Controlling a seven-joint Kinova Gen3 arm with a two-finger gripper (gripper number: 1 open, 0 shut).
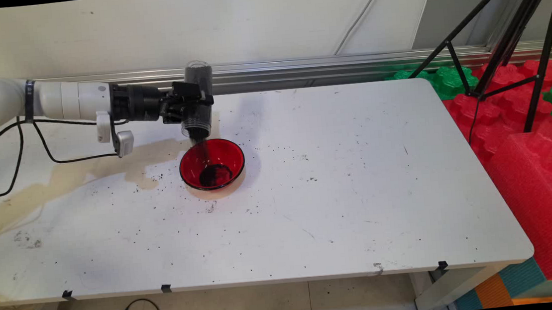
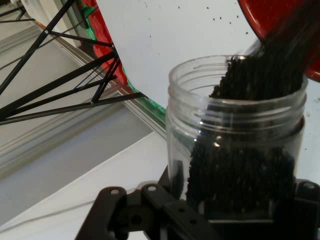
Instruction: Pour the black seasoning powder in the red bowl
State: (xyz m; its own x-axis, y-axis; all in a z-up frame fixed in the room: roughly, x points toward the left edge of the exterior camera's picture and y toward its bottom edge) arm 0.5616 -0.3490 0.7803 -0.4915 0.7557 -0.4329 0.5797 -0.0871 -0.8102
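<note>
In the main view the gripper (image 1: 190, 104) reaches in from the left, its jaws clamped on a clear plastic jar (image 1: 198, 99) that is tipped mouth-down over a red bowl (image 1: 212, 163). A dark stream of fine grains (image 1: 201, 144) falls from the jar's mouth onto the bowl's rear inner wall and gathers in a black pool at the bottom. The jar hangs above the bowl's back rim, apart from it. Judging by this, pouring well means keeping the mouth over the bowl's middle instead of its edge, and tilting slowly so the stream stays narrow; the fall lands close to the rim, so a small drift toward the wall could spill it. Loose dark specks (image 1: 158, 178) already lie scattered on the white desk (image 1: 358, 178) around the bowl, and a pale tan stain spreads left of it. Black cables (image 1: 31, 156) hang below the arm, well clear of the bowl. A black tripod (image 1: 510, 34) and red and green foam blocks (image 1: 528, 128) stand off the desk's right end, close together.

In the hand view the jar (image 2: 235, 150) fills the right half of the frame, gripped low by the black linkage, its threaded mouth open and grains sliding toward the red bowl (image 2: 272, 17) at the upper right corner. Nothing stands between mouth and bowl.
</note>
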